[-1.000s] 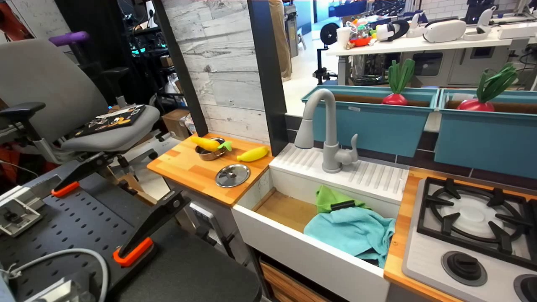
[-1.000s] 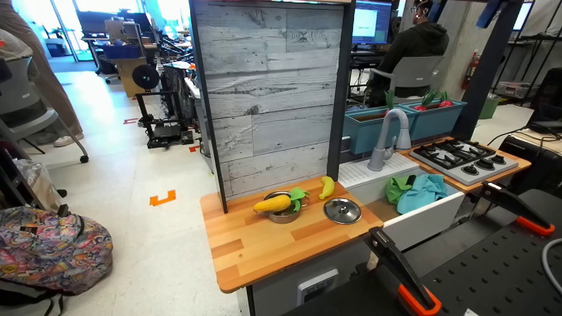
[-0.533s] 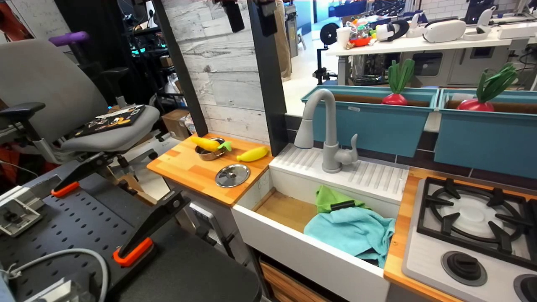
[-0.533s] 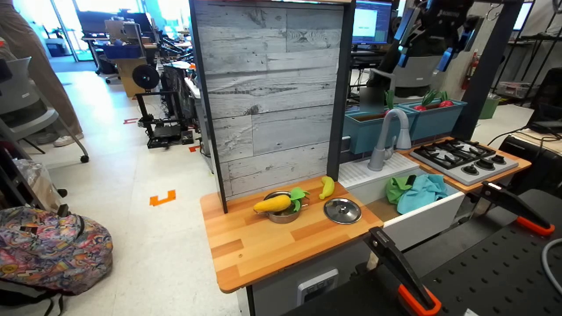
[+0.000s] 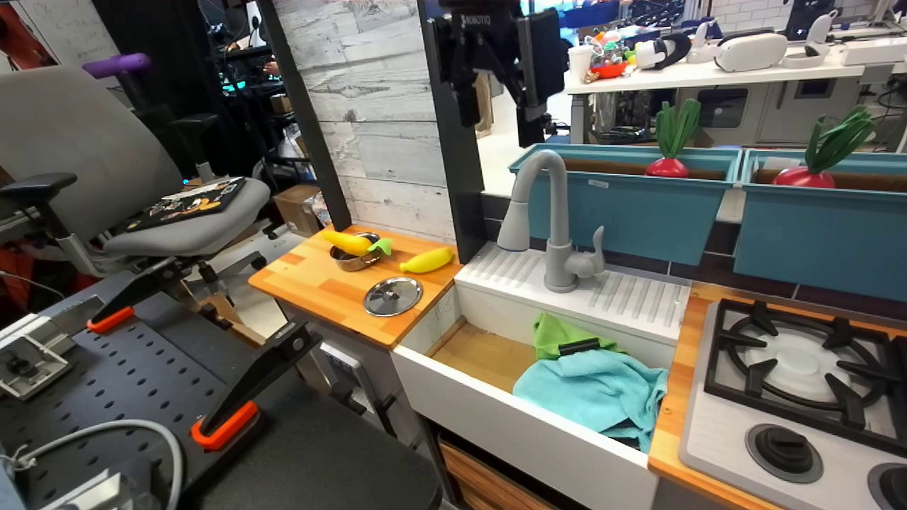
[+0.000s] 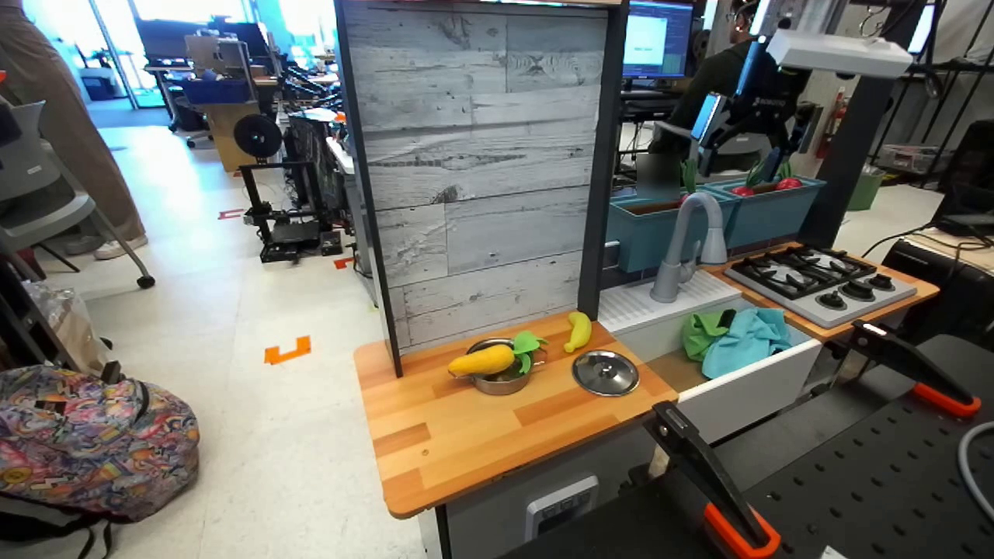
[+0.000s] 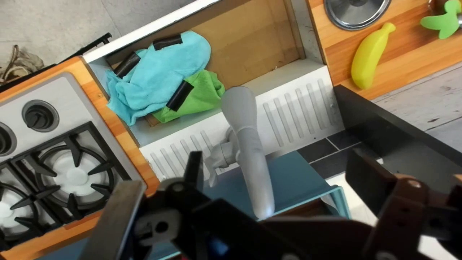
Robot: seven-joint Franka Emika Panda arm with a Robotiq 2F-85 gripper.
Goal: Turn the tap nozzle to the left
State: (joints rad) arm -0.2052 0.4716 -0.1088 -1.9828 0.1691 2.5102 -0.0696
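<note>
The tap nozzle (image 5: 558,198) is a tall grey gooseneck spout on the white ribbed ledge behind the sink. Its spray head hangs toward the sink's left half in that view; it also shows in an exterior view (image 6: 683,233). In the wrist view the nozzle (image 7: 252,162) lies below and between my spread fingers, with its small lever on the left. My gripper (image 5: 499,120) hangs fingers down, open and empty, above the top of the spout and apart from it. It also shows in an exterior view (image 6: 738,161) and in the wrist view (image 7: 276,166).
Blue planters (image 5: 623,212) with red radishes stand just behind the tap. A dark post (image 5: 453,134) rises to its left. The sink (image 5: 524,425) holds a blue cloth and a green cloth. A stove (image 5: 793,397) is on the right; a pot, lid and banana are on the left counter.
My gripper has come into both exterior views from the top and moved down to above the tap, going right in an exterior view. The tap nozzle has not moved.
</note>
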